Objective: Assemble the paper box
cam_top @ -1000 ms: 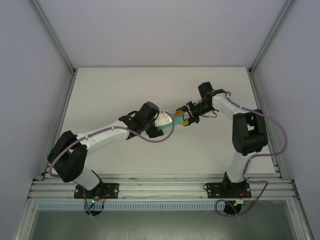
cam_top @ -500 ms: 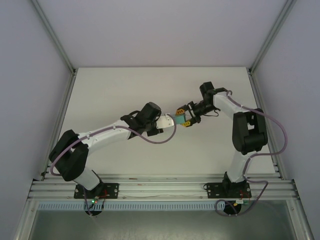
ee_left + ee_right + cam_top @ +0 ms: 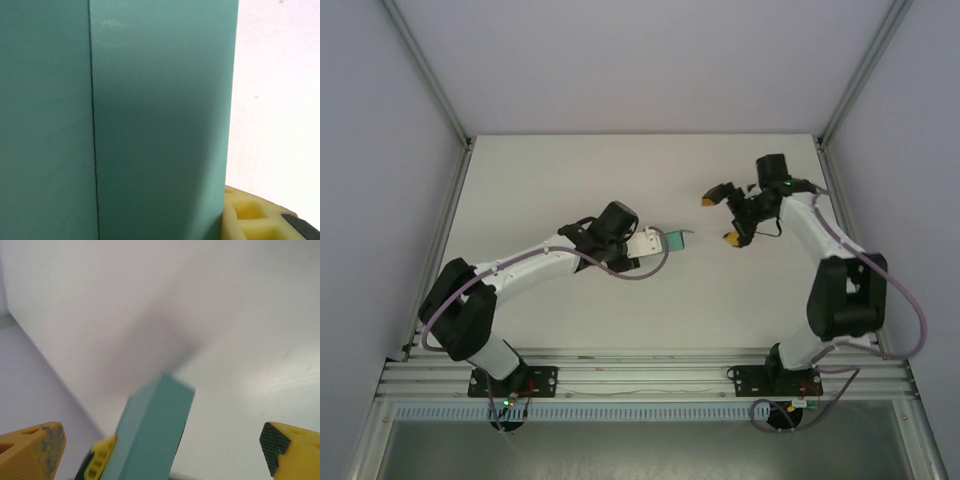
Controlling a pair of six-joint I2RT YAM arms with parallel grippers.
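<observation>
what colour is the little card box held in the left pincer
Plain teal-green, no print; the small rectangular card box shows best in the left wrist view.

A robotics lab cell: white table (image 3: 570,175), plain enclosure walls (image 3: 640,60), aluminium mounting rail (image 3: 650,377).

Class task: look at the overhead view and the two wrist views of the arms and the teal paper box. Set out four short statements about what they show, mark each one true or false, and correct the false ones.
1. The left gripper is closed on the paper box. True.
2. The right gripper is clamped on the box. False: its jaws stand wide open and apart from the box, off to the box's right in the overhead view.
3. The box is a flat, unfolded sheet. False: the right wrist view shows it folded into a rectangular block.
4. The box is teal-green. True.
</observation>
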